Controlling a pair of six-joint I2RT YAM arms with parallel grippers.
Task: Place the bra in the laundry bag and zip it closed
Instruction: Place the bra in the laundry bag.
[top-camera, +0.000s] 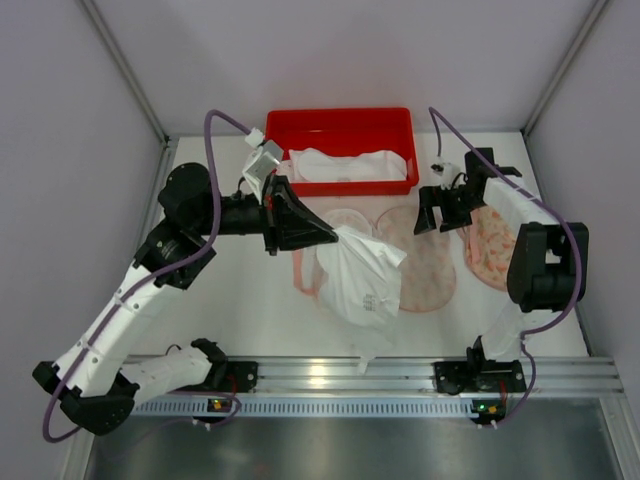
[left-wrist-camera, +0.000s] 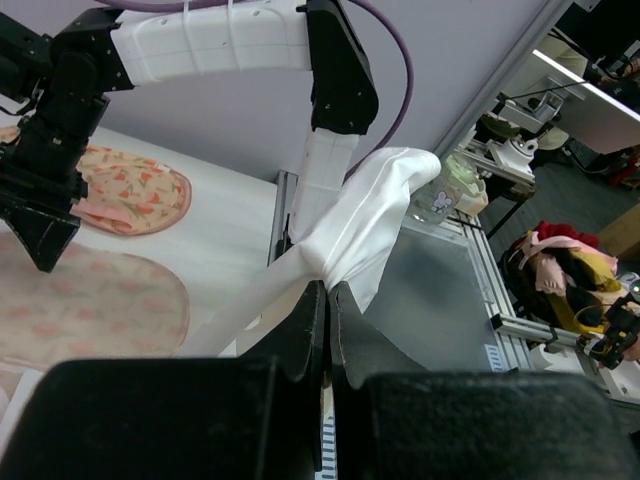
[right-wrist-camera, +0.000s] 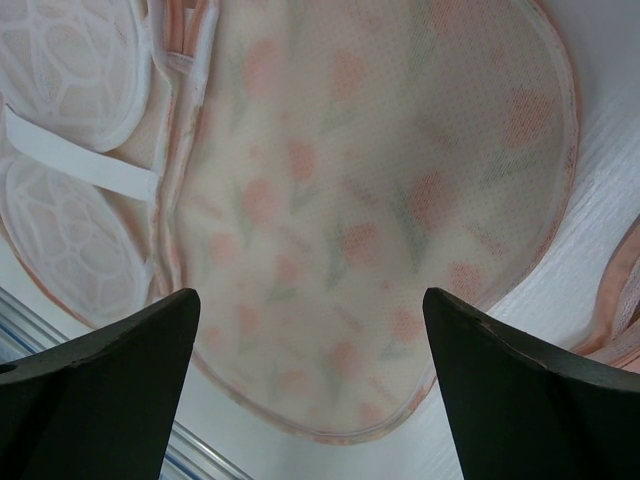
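My left hand (left-wrist-camera: 327, 295) is pressed together on a bunched fold of the white padded bra (top-camera: 362, 278). The bra hangs from that pinch near the middle of the white bench (top-camera: 230, 310). From above, it drapes over the 9 o'clock half of the peach floral mesh laundry bag (top-camera: 430, 262). A thin white strap (top-camera: 364, 352) trails toward 6 o'clock, close to the metal rail (top-camera: 400, 375) at the near edge. I cannot tell whether the cup's lower edge rests on the bag or hangs just above it.

The bag lies opened flat, not zipped, and the bra is not inside it. Its floral half spreads toward 3 o'clock of the bra. In my right wrist view, 2 white lattice domes (right-wrist-camera: 70, 60) show at 9 to 11 o'clock of that floral panel.

My right hand (right-wrist-camera: 310, 293) is spread wide with nothing between its fingers (right-wrist-camera: 540, 390). It hovers over the floral half of the bag, at the half's 12 o'clock edge as seen from above.

A second peach floral pouch (top-camera: 492, 250) lies at 3 o'clock, partly under my right arm. A red plastic tub (top-camera: 340, 122) sits at 12 o'clock of the bench with white garments (top-camera: 345, 165) in it.
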